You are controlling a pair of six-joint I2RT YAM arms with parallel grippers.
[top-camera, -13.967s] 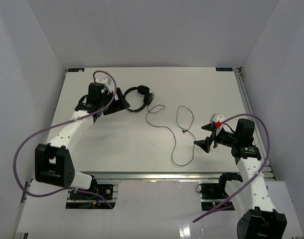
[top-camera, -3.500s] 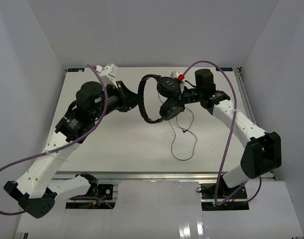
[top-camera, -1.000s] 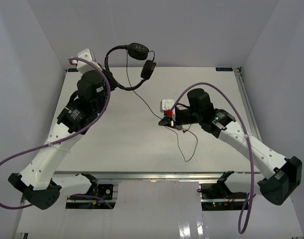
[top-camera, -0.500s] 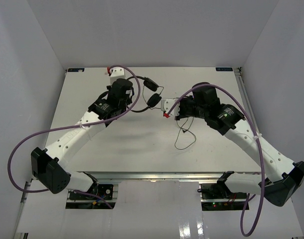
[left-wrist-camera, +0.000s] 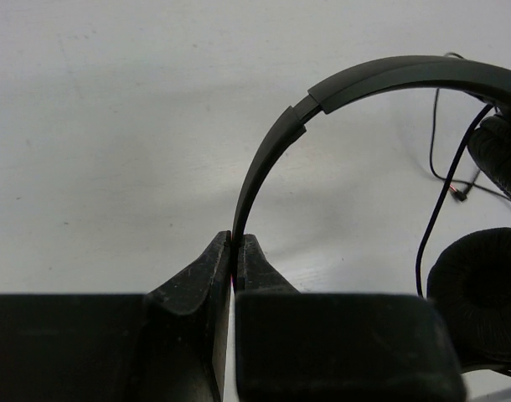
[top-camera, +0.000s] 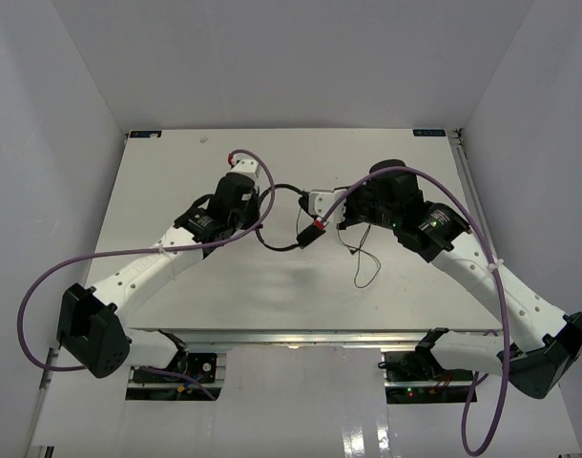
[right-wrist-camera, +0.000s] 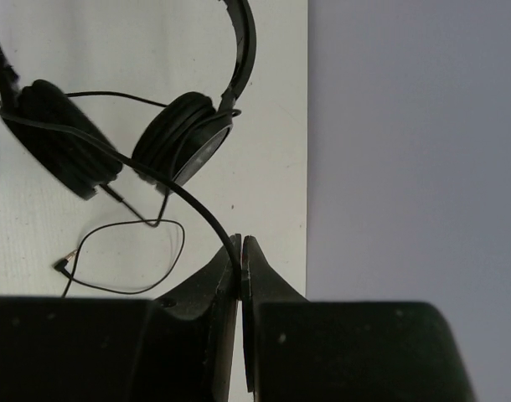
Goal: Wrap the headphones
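Over white table (top-camera: 272,296), left gripper (left-wrist-camera: 235,251) pinches headphones (left-wrist-camera: 477,289) headband (left-wrist-camera: 364,79), right gripper (right-wrist-camera: 240,251) their cord (right-wrist-camera: 197,203).

In the left wrist view, the lower end of the headband (left-wrist-camera: 356,79) is buried between the pinched fingers of the left gripper (left-wrist-camera: 236,244), and both ear cups (left-wrist-camera: 482,285) run off the right edge. In the right wrist view the top edge cuts the headband, the cord (right-wrist-camera: 197,205) goes out of sight inside the right gripper (right-wrist-camera: 240,244), and its plug (right-wrist-camera: 61,266) (a speck, really) is too small to read. From above, near the middle of the counter (top-camera: 176,286), both grippers cover much of the headphones (top-camera: 287,188); I can't pick out the ear cups there.
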